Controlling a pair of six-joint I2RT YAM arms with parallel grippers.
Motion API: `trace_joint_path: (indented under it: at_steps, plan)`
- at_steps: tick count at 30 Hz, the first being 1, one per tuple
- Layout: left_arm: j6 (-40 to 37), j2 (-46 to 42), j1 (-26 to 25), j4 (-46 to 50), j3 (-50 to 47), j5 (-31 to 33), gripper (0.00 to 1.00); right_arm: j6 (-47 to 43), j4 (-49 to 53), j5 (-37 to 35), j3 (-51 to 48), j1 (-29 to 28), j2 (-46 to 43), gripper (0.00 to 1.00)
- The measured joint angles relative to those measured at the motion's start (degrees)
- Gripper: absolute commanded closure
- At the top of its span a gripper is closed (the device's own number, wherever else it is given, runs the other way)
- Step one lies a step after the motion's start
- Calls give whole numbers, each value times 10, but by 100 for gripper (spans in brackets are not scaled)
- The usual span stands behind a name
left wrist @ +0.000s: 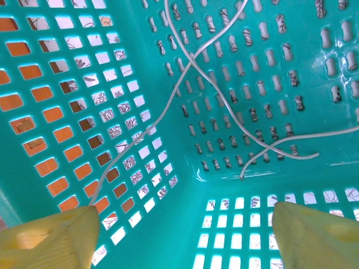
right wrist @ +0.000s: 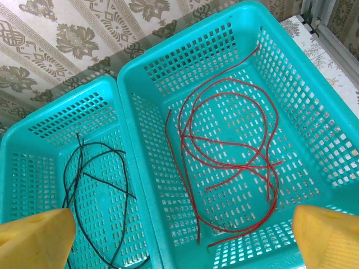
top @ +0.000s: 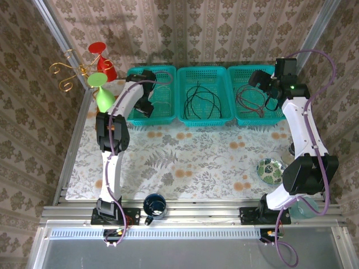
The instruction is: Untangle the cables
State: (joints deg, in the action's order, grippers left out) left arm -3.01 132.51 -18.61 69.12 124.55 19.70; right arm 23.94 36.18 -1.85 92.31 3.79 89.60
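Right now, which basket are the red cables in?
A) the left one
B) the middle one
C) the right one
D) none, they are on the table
C: the red cables lie looped on the floor of the right basket, while the middle basket beside it holds the black cables.

I see the left arm (top: 110, 162) rising from its base and stretched forward. Its elbow is bent so that the white forearm slants to the right. The left gripper (top: 145, 106) at its end points down. In the left wrist view, the yellow left fingers (left wrist: 47, 241) sit at opposite bottom corners, with the jaws spread wide and nothing between them.

The right arm (top: 305, 134) folds at the elbow, reaches forward and turns its wrist to the left. A green indicator light (top: 291, 87) is lit near the wrist. The right gripper (right wrist: 179, 238) has its yellow right fingers (right wrist: 33, 238) far apart, jaws wide and empty.
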Motion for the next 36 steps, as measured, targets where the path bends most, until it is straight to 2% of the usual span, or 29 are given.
trace_joint_path:
  at_steps: [4,5,6,12,15,19,24,27,31,36]
  plan:
    - [-1,-28,-3,-23,-12,0,8,0,-9,4,-16,0,-4,0]
    - [-1,-40,-5,-28,-13,-1,2,-1,-13,4,-26,-1,-8,0]
    - [-2,-55,-6,-32,-14,-3,0,-2,-15,4,-34,-1,-10,0]
    - [1,-180,-16,-87,-44,-43,0,-13,-44,6,-103,-6,-46,0]
    - [15,-285,-16,-173,-162,-97,0,-22,-78,2,-157,-15,-78,0]
    - [33,-437,-16,-339,-396,-158,0,-49,-144,-19,-271,-39,-141,0]
    - [33,-571,-9,-551,-648,-200,0,-104,-277,-47,-438,-76,-211,0]
    - [35,-634,10,-658,-772,-209,0,-131,-347,-64,-517,-88,-222,0]
    - [54,-684,67,-772,-878,-226,0,-151,-450,-87,-598,-88,-220,0]
    - [65,-688,116,-863,-939,-231,0,-176,-584,-113,-664,-89,-191,0]
